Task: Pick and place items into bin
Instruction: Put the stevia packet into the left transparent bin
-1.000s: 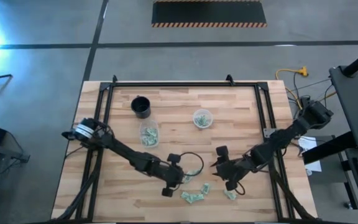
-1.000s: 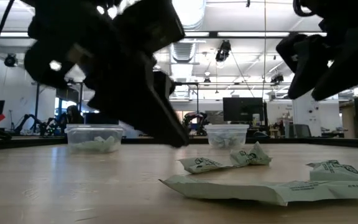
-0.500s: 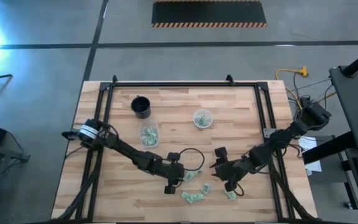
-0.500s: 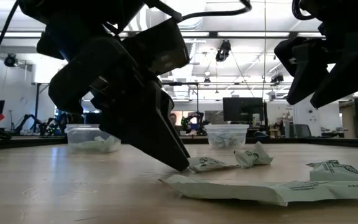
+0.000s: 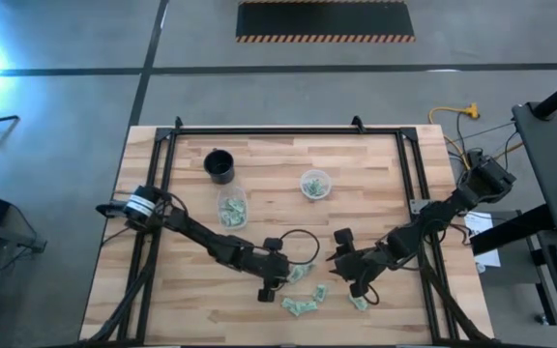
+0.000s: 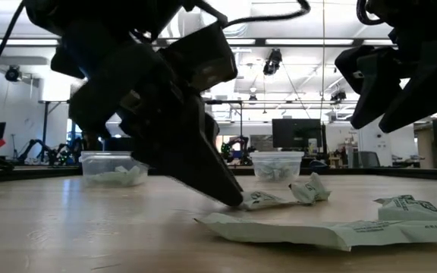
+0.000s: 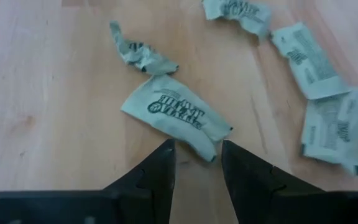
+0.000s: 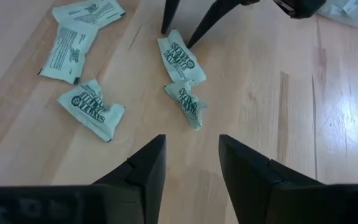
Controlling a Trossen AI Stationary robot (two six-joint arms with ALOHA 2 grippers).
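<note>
Several small pale green-and-white wrinkled wrappers [image 5: 303, 306] lie flat near the table's near edge. My left gripper [image 7: 197, 149] is open and low over the table. Its fingertips stand on either side of the near corner of one printed wrapper [image 7: 176, 115], also seen in the low view as wrapper [image 6: 260, 199]. My right gripper [image 8: 191, 143] is open too. It hovers above the table to the right of the wrappers, as the right gripper [image 6: 378, 83] shows, with a crumpled wrapper [image 8: 188, 102] ahead of it. My left gripper comes slanting down from the table's left, with one fingertip [image 6: 234, 199] at the table beside the wrapper's corner [image 7: 211, 154]. I cannot tell whether a finger touches the wrapper, which lies flat on the wood.
Two clear cups [image 5: 231, 208] [image 5: 314, 184] with wrappers inside stand mid-table, and a black cup [image 5: 219, 165] stands farther back on the left. A black frame [image 5: 288, 130] runs along the table's far edge and sides. A long flat wrapper [image 6: 325, 231] lies nearest the low camera.
My left gripper has come down to the table and moved toward the table's right, up to the printed wrapper, staying open. The wrappers have not moved.
</note>
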